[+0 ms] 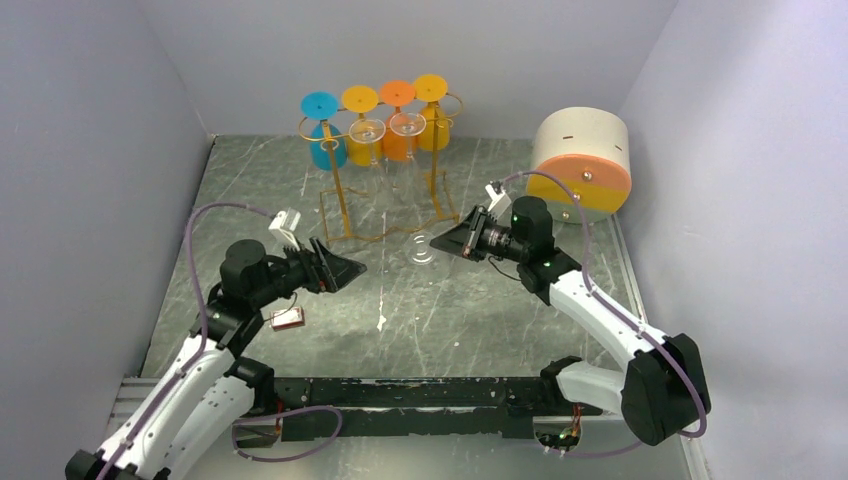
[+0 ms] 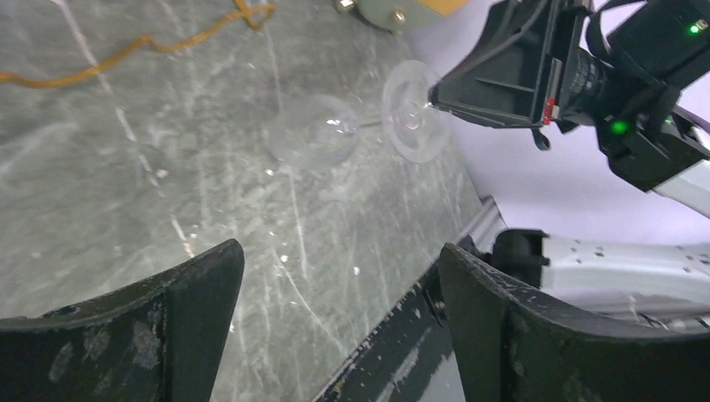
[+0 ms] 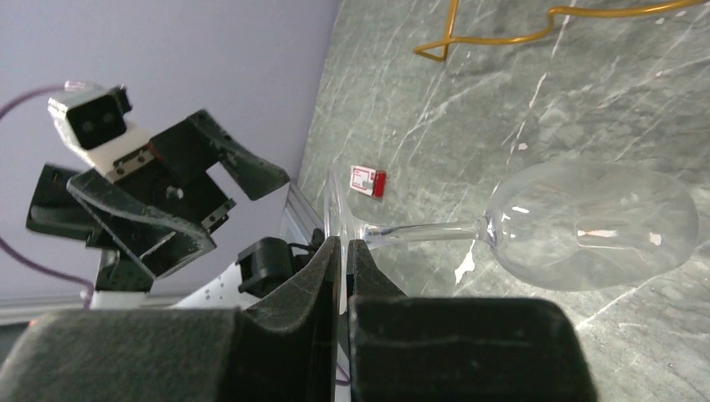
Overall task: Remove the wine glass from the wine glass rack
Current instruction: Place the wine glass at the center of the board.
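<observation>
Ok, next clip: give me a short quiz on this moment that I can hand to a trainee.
1. True or false: the left tool is shut on the wine glass.
2. Which part of the glass does the right tool pinch? A) the bowl B) the stem C) the foot
3. Fill in the gap with "hanging from" or "clear of": the held glass is ___ the wine glass rack.

Key: 1 false, because the left tool stands open and empty. 2 C. 3 clear of.
</observation>
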Controlling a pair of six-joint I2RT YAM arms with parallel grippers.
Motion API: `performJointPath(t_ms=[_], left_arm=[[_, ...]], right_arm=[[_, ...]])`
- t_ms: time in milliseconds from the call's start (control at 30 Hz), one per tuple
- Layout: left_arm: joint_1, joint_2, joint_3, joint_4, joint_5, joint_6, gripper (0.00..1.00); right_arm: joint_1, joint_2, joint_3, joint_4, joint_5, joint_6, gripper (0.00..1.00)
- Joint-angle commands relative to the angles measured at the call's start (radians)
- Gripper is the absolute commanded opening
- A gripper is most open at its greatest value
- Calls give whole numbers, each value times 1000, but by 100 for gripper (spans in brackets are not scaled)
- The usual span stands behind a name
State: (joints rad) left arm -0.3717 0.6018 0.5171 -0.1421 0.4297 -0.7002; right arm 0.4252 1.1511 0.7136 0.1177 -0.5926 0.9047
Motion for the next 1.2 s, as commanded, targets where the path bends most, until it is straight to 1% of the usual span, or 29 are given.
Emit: performJointPath(t_ms=[0,67,300,400,467,567,667,700,767,833,867,933,1033,1167], left_arm=[[-4,99,-41,231,207,-50,88],[-26,151,-41,312,240,-68,86],[-192,347,8,459,200,-78,78],[-218,427,9,534,205,-113,72],[-230,450,9,564,182,-132,70],[-241,464,9,623,186,-156,71],[-245,474,5,687,194,-181,69],[-245,478,5,691,194,-188,67],[-248,490,10,694,206,-194,61],[-255,494,12,688,212,-189,54],[-258,492,11,679,210,-181,48],[-264,487,12,653,207,-166,43],[-267,480,13,631,221,-149,41],[-275,497,40,601,263,-116,39]], right_arm=[[17,-12,-45,156,-61,-21,0],[20,-18,-66,204,-85,-18,0],[27,-26,-73,237,-164,-78,0],[30,-39,-80,251,-195,-91,0],[30,-47,-80,236,-207,-104,0],[30,-58,-81,217,-217,-125,0],[30,-63,-87,226,-244,-127,0],[30,-66,-94,252,-263,-115,0],[30,-66,-110,302,-286,-91,0],[30,-65,-115,301,-282,-86,0],[30,-64,-119,307,-286,-86,0],[30,-70,-128,328,-293,-84,0],[30,-81,-140,351,-277,-81,0],[30,-62,-126,357,-315,-84,0]])
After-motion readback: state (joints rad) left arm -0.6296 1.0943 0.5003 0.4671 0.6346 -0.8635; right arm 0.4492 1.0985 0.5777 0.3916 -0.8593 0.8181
